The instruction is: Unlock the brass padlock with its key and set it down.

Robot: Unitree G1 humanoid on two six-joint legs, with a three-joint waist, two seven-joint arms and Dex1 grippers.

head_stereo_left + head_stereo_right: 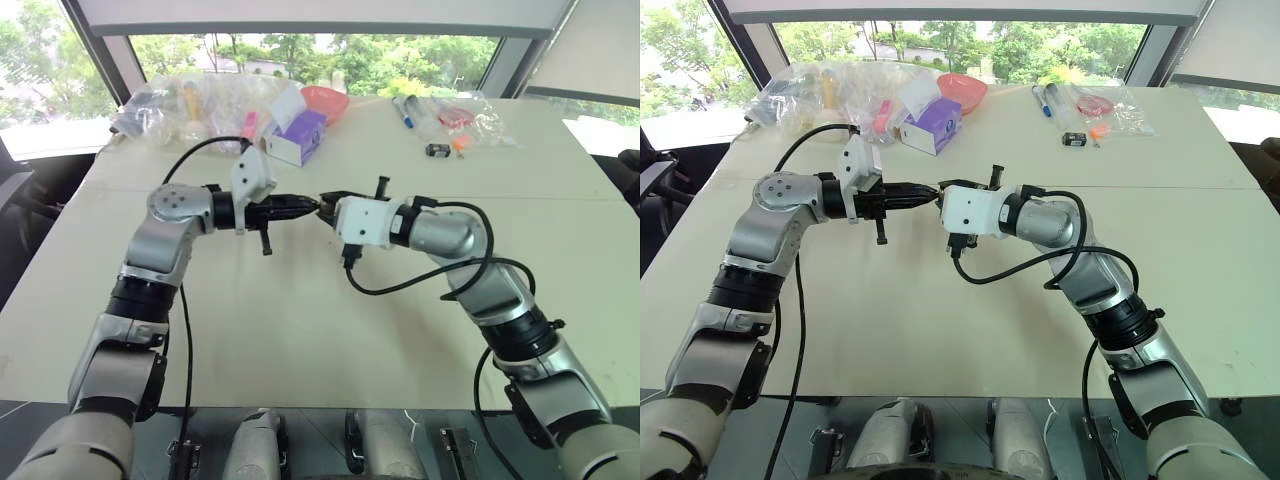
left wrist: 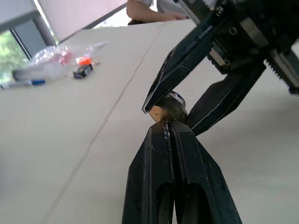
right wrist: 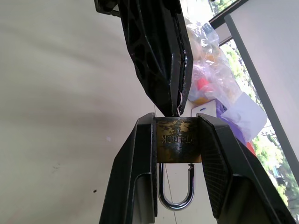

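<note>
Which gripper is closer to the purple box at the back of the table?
Left. The left gripper sits just in front of the purple box; the right gripper, clamping the brass padlock, meets it slightly farther right.

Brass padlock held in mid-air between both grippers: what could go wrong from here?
1. The right gripper clamps the brass padlock only by its narrow sides, so a twist from the key end could make it pivot or slip.
2. The left gripper, shut, pinches something small at the lock's keyway end; that grip may slide instead of turning.
3. The shackle looks already open on one leg; if released up here, the lock would drop onto the table.
</note>
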